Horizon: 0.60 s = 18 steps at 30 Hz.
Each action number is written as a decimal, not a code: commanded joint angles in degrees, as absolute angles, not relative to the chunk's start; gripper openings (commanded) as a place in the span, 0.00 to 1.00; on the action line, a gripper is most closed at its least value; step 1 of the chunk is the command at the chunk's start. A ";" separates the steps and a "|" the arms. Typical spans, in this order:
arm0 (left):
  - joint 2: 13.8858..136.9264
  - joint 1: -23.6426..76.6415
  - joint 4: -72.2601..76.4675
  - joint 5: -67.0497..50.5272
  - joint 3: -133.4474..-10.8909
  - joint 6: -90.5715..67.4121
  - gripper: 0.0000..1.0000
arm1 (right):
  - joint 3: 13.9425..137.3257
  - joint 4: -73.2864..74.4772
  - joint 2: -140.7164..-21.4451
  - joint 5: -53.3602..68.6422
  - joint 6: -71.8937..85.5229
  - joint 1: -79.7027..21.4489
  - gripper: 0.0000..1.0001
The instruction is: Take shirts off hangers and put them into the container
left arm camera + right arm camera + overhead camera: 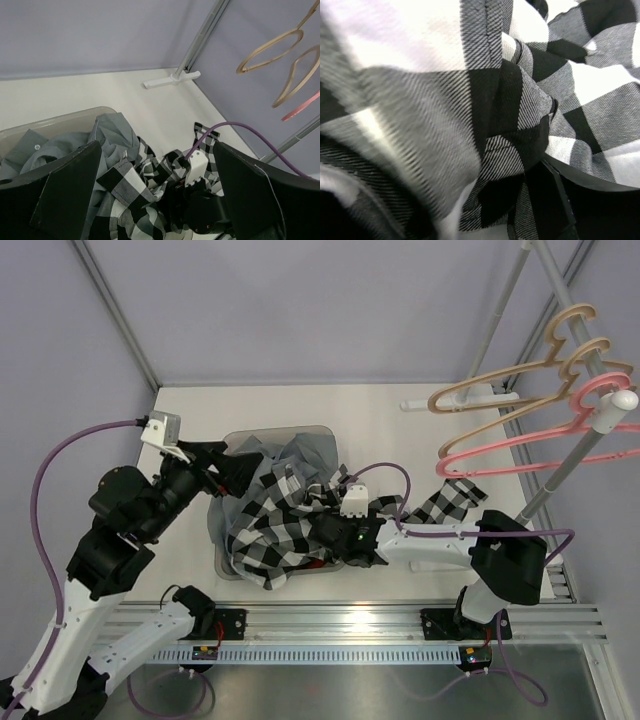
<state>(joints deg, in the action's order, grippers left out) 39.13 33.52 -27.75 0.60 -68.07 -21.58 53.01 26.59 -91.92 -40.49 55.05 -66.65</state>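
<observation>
Checked shirt [262,530] over container [240,440], right end effector [318,538] buried, left end effector [228,465] agape

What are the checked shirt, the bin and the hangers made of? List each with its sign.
Checked shirt: woven cloth, matte, probably cotton flannel; diagonal weave ribs and soft folds show.
Bin: smooth translucent grey plastic; its wall lets light through.
Tan hangers: thin, smooth, wood or plastic, unclear.
Pink hanger: likely plastic, evenly coloured.
</observation>
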 commanded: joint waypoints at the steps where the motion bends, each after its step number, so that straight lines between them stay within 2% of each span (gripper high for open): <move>1: 40.08 33.49 -25.85 -1.48 -65.49 -22.85 0.99 | 56.33 35.85 -92.46 -46.49 51.16 -66.88 0.75; 5: 40.69 33.40 -24.08 -3.43 -63.90 -23.99 0.99 | 60.90 40.78 -90.45 -48.60 51.07 -68.81 0.76; 8: 40.96 33.49 -23.73 -3.78 -63.28 -24.17 0.99 | 61.43 41.13 -89.22 -47.73 50.45 -69.43 0.63; 9: 41.04 33.40 -23.56 -3.87 -63.28 -24.26 0.99 | 61.26 41.05 -89.04 -47.55 50.80 -69.61 0.54; 12: 40.69 33.40 -23.38 -4.22 -62.93 -24.35 0.99 | 61.00 40.52 -88.86 -47.20 50.80 -70.31 0.42; 13: 40.61 33.49 -23.38 -4.22 -62.93 -24.26 0.99 | 61.17 40.78 -89.29 -47.46 50.89 -70.49 0.32; 16: 40.43 33.49 -23.38 -4.39 -62.58 -24.26 0.99 | 62.40 41.84 -90.43 -48.07 51.07 -70.75 0.21; 18: 40.43 33.49 -23.20 -4.40 -62.14 -24.26 0.99 | 63.45 42.62 -90.96 -49.04 50.80 -70.93 0.20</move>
